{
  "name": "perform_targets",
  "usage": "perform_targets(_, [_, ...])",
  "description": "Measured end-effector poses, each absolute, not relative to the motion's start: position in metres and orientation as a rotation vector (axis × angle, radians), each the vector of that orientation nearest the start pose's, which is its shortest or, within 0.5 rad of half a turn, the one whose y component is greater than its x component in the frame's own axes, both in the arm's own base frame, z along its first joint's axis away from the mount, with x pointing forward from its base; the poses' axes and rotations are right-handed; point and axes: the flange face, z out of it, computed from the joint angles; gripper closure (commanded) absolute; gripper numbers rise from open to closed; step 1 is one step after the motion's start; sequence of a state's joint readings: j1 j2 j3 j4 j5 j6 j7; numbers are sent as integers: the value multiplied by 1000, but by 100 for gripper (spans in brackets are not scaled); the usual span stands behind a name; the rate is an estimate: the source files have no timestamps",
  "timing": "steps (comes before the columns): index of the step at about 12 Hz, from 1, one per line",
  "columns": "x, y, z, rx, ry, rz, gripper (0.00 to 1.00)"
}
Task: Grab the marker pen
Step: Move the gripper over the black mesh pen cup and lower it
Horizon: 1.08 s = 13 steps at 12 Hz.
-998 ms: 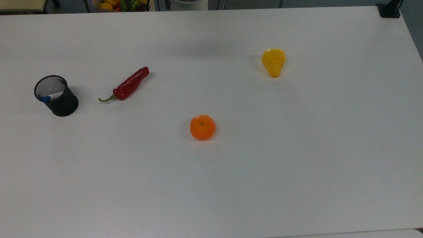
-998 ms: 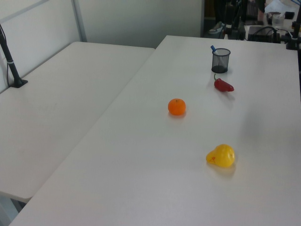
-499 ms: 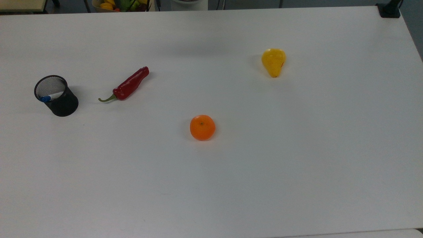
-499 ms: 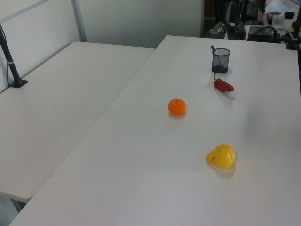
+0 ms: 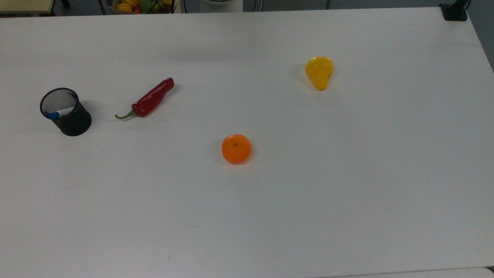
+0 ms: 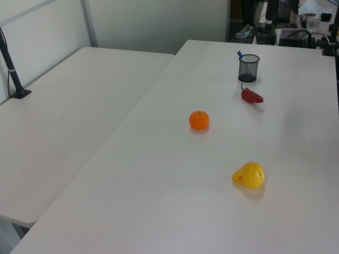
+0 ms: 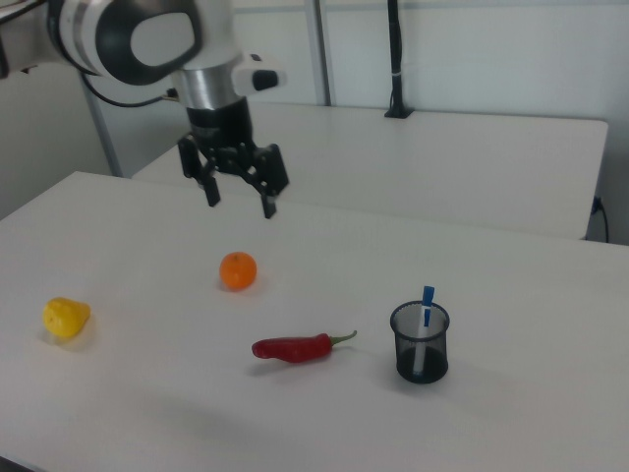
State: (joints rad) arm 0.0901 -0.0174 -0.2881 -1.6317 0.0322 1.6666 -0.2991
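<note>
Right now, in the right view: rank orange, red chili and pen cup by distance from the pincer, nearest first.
From the pincer, which is open:
1. Orange, just below it in the right view.
2. Red chili, lower, toward the right view's right.
3. Black mesh pen cup, farthest right, holding the marker pen.
</note>
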Motion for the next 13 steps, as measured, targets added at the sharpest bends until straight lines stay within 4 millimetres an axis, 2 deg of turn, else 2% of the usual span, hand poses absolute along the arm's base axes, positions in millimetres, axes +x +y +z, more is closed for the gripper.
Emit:
perform_targets(2, [542,-150,611,-3124,-92,-119,0])
perform_targets(4, [545,-176,604,-3134,-21,-156,0])
perform_targets(7, [566,-217,581,-3147,111,-308,0])
perform_targets(10, [585,-245,564,-3160,221,-478,0])
perform_targets(13, [606,-270,534,-3194,319,-640,0])
